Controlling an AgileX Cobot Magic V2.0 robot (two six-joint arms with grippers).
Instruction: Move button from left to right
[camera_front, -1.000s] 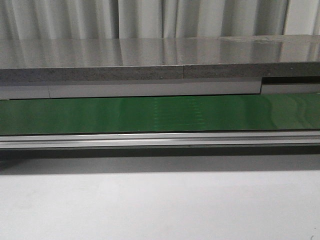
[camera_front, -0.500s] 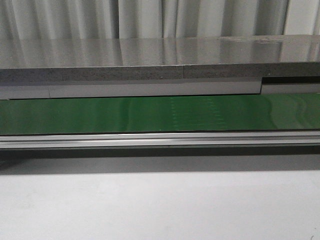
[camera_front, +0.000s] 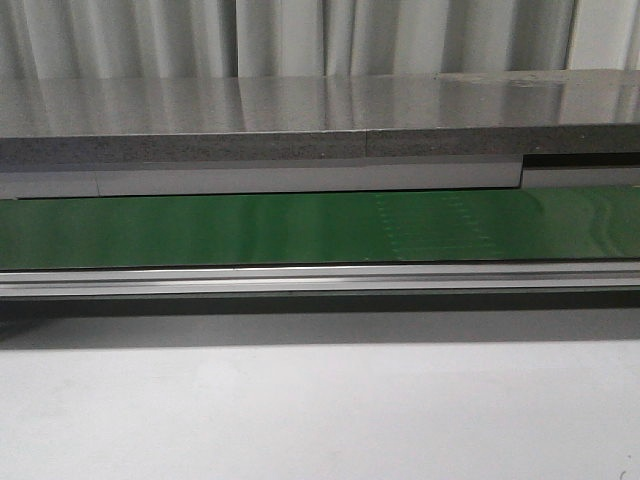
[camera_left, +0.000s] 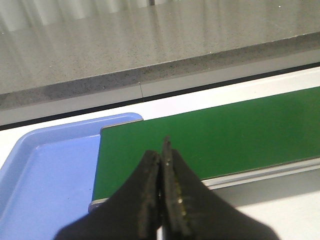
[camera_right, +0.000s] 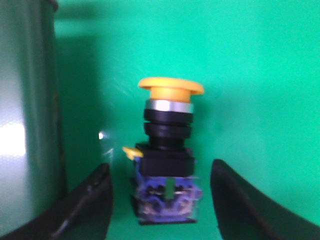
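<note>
A green conveyor belt (camera_front: 250, 230) runs straight across the view from the left edge to the right edge. A silver metal rail (camera_front: 320, 279) borders its near side, with a dark shadowed gap below. The pale bench (camera_front: 320, 410) fills the foreground. Behind the belt a grey speckled counter (camera_front: 300, 115) spans the width, its glossy top reflecting the pale curtain (camera_front: 280, 35) hanging at the back.

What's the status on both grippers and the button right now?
Left gripper shut, empty, over belt end. Right gripper open, straddling the button, not gripping. Nothing in the way.
</note>
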